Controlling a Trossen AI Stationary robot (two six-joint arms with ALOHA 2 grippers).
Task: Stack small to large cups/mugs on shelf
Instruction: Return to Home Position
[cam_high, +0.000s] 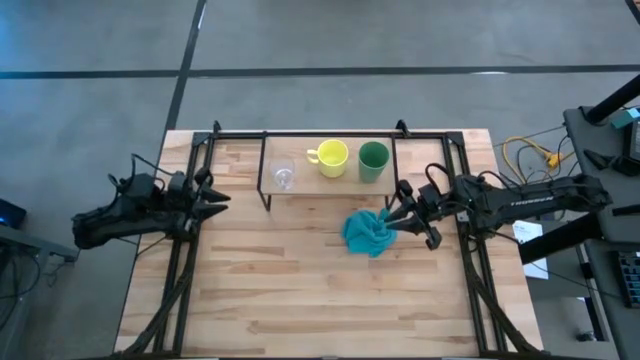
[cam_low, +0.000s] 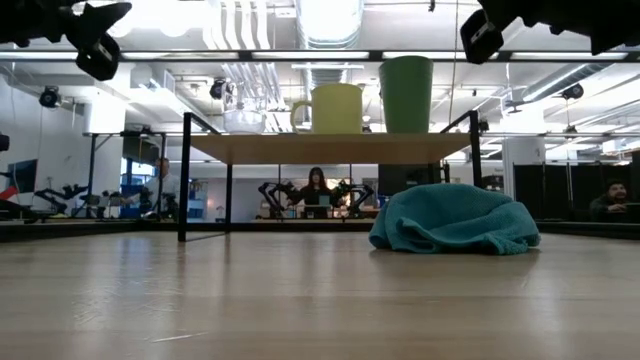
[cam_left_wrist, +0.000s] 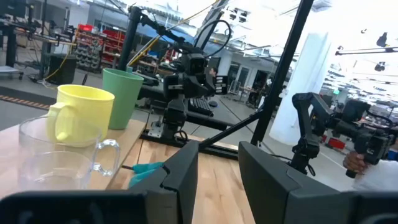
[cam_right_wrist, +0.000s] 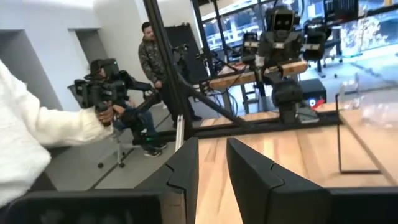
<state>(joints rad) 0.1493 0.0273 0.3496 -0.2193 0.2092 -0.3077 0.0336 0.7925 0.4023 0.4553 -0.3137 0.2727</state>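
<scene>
On the low wooden shelf (cam_high: 300, 190) (cam_low: 330, 148) stand, left to right, a clear glass cup (cam_high: 283, 176) (cam_low: 243, 120) (cam_left_wrist: 59, 158), a yellow mug (cam_high: 331, 157) (cam_low: 335, 108) (cam_left_wrist: 81, 115) with its handle to the left, and a green handleless cup (cam_high: 373, 160) (cam_low: 405, 94) (cam_left_wrist: 124, 96). All three are upright on their bases. My left gripper (cam_high: 215, 198) (cam_left_wrist: 217, 168) hovers open to the left of the shelf, pointing at it. My right gripper (cam_high: 400, 205) (cam_right_wrist: 211, 168) hovers open to the right of the shelf's front, raised above the table.
A crumpled teal cloth (cam_high: 368, 232) (cam_low: 455, 220) lies on the table in front of the shelf's right half, just below my right gripper. Black frame rails (cam_high: 190, 250) run along both table sides. People (cam_right_wrist: 99, 93) stand beyond the table. Bare tabletop (cam_high: 300, 300) lies toward the near edge.
</scene>
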